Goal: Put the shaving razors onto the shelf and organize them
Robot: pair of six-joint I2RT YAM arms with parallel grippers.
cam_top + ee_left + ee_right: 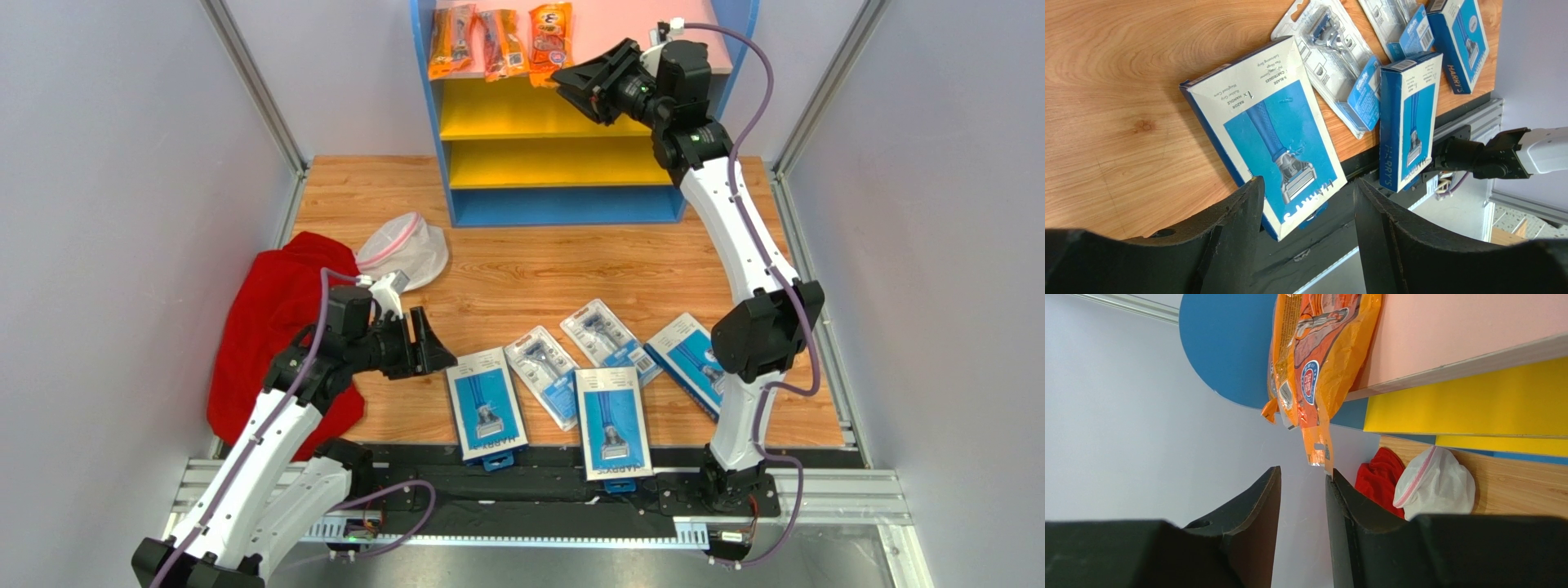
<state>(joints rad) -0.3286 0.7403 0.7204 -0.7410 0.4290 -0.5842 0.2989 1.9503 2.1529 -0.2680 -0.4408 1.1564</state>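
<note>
Five shaving razors lie along the near edge of the wooden table: a large blue pack (pixel 487 404), a paler pack (pixel 543 374), a large blue pack (pixel 611 423), a paler pack (pixel 607 337) and a blue pack (pixel 689 358). My left gripper (pixel 442 347) is open and empty, just left of the leftmost pack (pixel 1272 135), whose lower corner is seen through the gap between my left fingertips (pixel 1250 190). The shelf (pixel 564 206) stands at the back. My right gripper (pixel 567 80) is closing at its pink top board (pixel 1462 324), its tips just short of an orange packet (pixel 1315 361).
Three orange snack packets (pixel 501 43) lie on the shelf's pink top. A red cloth (pixel 264 331) and a white zip bag (pixel 405 251) lie at the left of the table. A black rail (pixel 552 484) runs along the front edge. Grey walls stand on both sides.
</note>
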